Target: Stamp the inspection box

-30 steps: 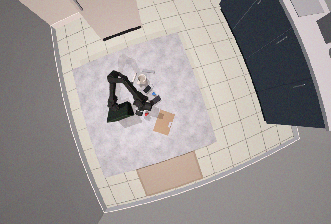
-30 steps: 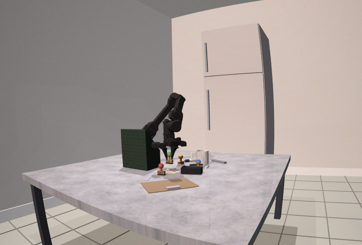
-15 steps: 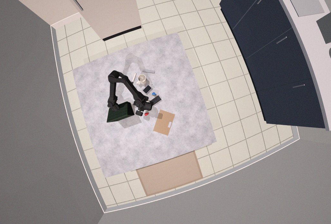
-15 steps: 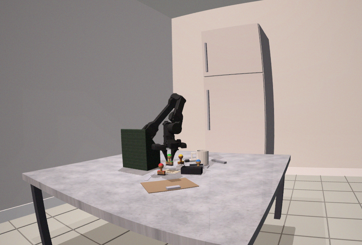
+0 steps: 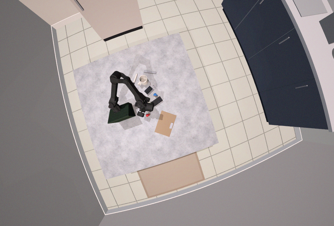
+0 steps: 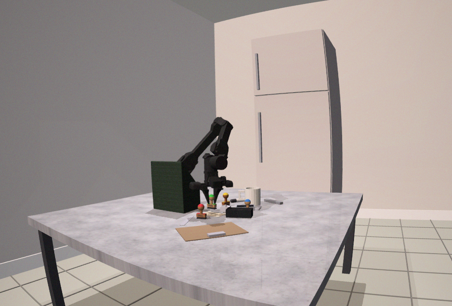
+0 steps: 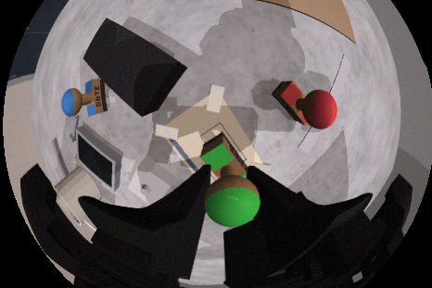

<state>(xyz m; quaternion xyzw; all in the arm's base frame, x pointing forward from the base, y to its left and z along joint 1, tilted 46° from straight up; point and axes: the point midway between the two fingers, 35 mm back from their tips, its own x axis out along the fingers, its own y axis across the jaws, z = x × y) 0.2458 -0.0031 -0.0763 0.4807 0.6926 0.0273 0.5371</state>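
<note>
My gripper (image 6: 211, 202) (image 7: 228, 170) is shut on the green-knobbed PASS stamp (image 6: 211, 196) (image 7: 232, 206), held upright with its base down. In the wrist view the stamp's base overlaps the inspection box (image 7: 221, 123) on the cream card (image 7: 190, 118) (image 6: 215, 213), and looks a little above it. The stamp hides much of the box; I cannot tell whether a print is there. The card is held by pale tape pieces. The open ink pad (image 5: 148, 90) (image 7: 95, 158), dark in a grey case, lies left of the card in the wrist view. The stamp's underside is hidden.
A red-knobbed stamp (image 5: 147, 115) (image 7: 321, 108) stands right of the card in the wrist view. A black block (image 5: 157, 100) (image 7: 132, 66) and blue DATE stamp (image 7: 70, 102) are left. A yellow-knobbed stamp (image 6: 226, 195), mug (image 5: 143, 79), clipboard (image 5: 164, 125) and dark green block (image 6: 166, 187) stand around.
</note>
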